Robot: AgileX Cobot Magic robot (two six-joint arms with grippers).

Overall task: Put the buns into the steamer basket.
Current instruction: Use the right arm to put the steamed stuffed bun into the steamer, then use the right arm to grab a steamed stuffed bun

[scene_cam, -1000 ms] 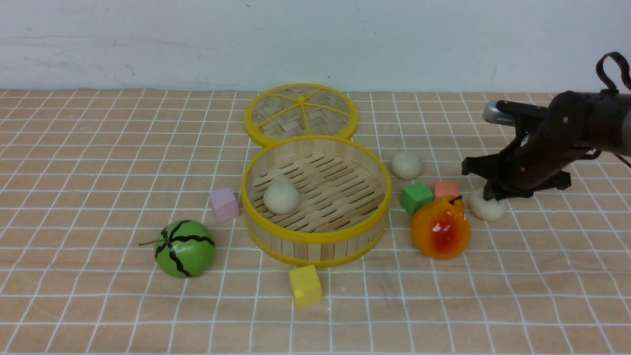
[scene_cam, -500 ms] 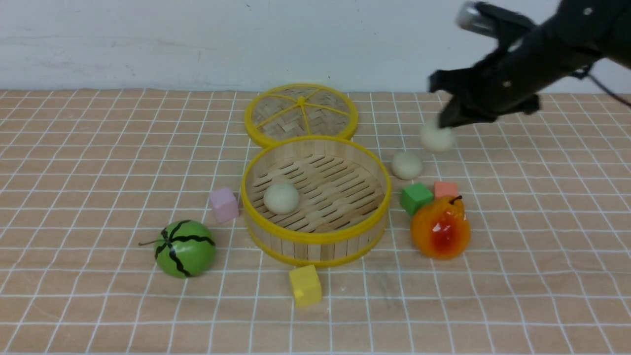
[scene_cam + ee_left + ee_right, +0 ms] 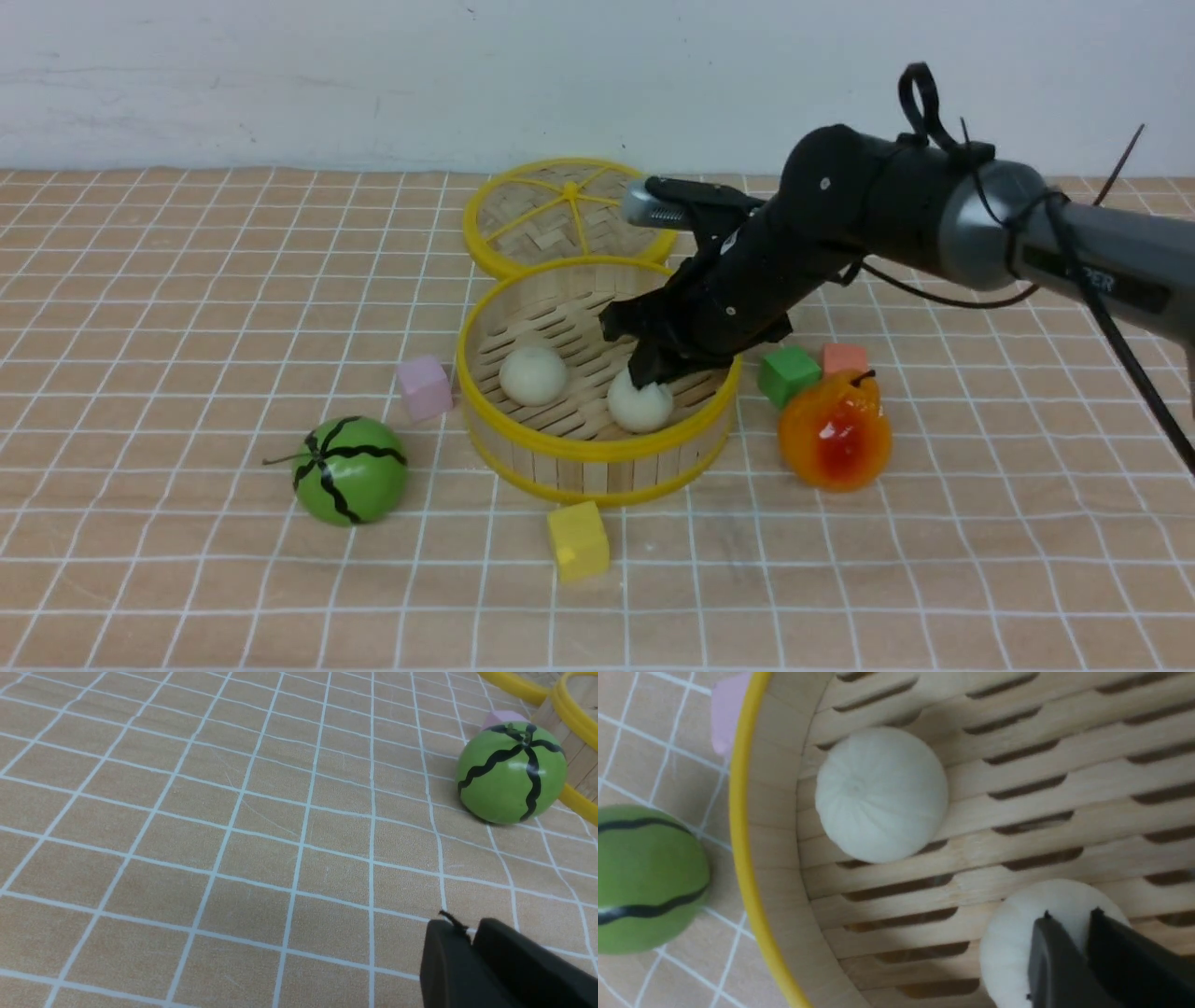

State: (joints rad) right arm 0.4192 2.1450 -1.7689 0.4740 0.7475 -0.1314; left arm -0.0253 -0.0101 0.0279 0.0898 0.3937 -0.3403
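The steamer basket [image 3: 597, 450] stands mid-table, its wall [image 3: 771, 812] close in the right wrist view. One bun [image 3: 533, 375] [image 3: 881, 794] rests on its slatted floor at the left. A second bun [image 3: 639, 403] [image 3: 1013, 938] sits on the floor nearer the front, right under my right gripper [image 3: 649, 378] [image 3: 1070, 917]. Its fingertips touch the bun's top with a narrow gap between them, and whether they still pinch it does not show. My left gripper [image 3: 467, 926] hovers over bare tablecloth, fingers together and holding nothing.
A flat woven lid [image 3: 569, 215] lies behind the basket. A green toy watermelon [image 3: 350, 469] [image 3: 511, 772] and a pink cube [image 3: 425, 386] are left of it. A yellow cube [image 3: 578, 539] lies in front, and a pear [image 3: 834, 431], green cube [image 3: 789, 373] and orange cube [image 3: 845, 357] to the right.
My right arm lifted a bun from the table at the right, carried it leftward over the rim and lowered it onto the basket floor. The fingertips now stand slightly apart.
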